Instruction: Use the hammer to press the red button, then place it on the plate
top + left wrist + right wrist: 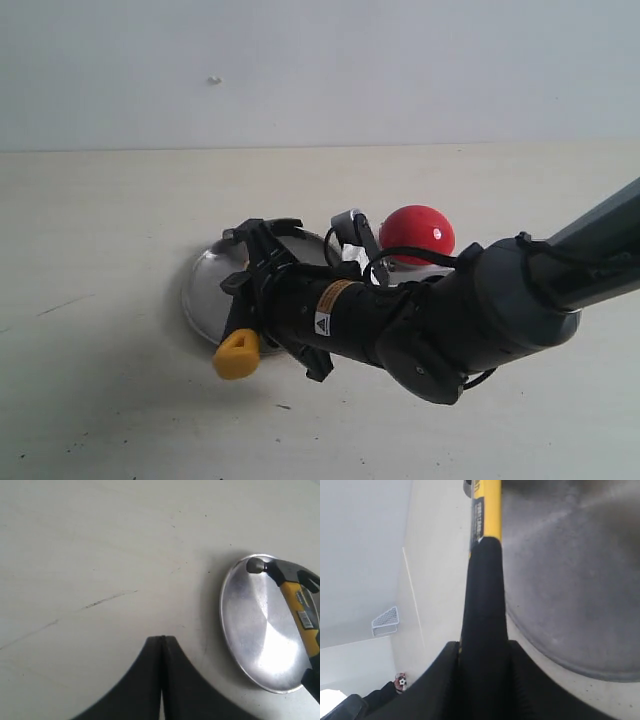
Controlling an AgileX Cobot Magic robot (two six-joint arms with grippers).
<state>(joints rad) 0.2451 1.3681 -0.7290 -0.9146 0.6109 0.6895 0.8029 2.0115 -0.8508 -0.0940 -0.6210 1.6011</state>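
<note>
The hammer (299,611) stretches across the silver plate (250,630), its steel head at the plate's far rim. Its yellow end (237,354) sticks out past the near rim of the plate (203,290). My right gripper (256,290) reaches over the plate, and in the right wrist view the gripper (482,647) has both fingers pressed against the black grip of the hammer (484,590). Whether the hammer rests on the plate (570,580) or hangs just above it I cannot tell. The red button (417,232) stands behind my right arm, its base mostly hidden. My left gripper (161,638) is shut and empty, away from the plate.
The pale tabletop (110,230) spreads to the left of the plate and in front of it. The thick right forearm (470,310) crosses in front of the button. A white wall (320,70) stands behind the table.
</note>
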